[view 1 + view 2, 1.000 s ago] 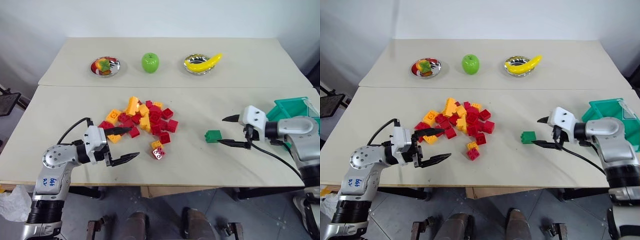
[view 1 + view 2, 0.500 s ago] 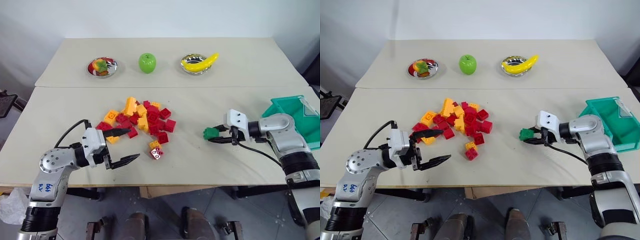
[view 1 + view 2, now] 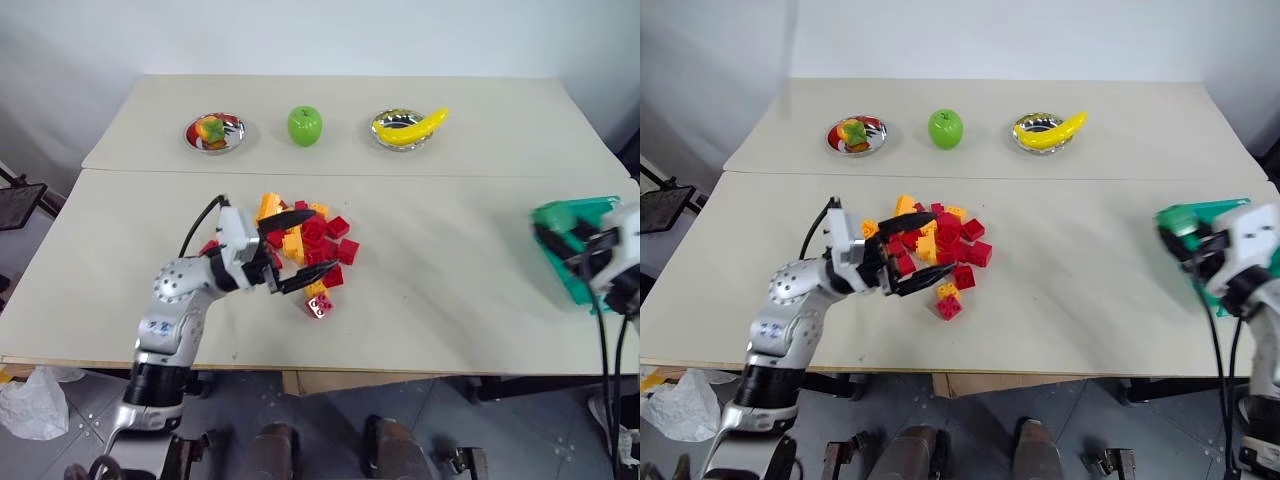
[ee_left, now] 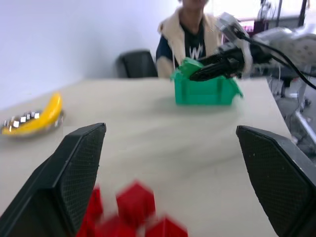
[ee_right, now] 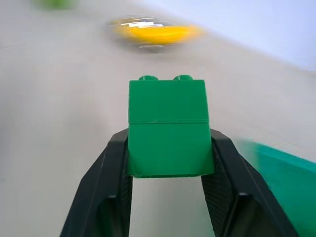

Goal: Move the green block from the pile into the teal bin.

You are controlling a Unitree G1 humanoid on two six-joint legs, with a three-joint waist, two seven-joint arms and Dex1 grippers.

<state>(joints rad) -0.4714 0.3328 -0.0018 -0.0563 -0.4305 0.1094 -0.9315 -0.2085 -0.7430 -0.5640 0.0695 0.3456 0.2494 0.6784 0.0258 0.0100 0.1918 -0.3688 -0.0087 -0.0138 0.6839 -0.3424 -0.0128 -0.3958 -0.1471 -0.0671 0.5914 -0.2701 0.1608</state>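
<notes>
Your right gripper was squeezed shut on the green block, one black finger on each side, studs pointing up. It held the block up in the air at the far left corner of the teal bin, at the right end of the table. Your left gripper was spread wide open and had nothing in it. Its fingers hung over the pile of red, yellow and orange bricks in the middle of the table. At the far side you had a green apple, a banana on a shiny dish, and another small dish.
</notes>
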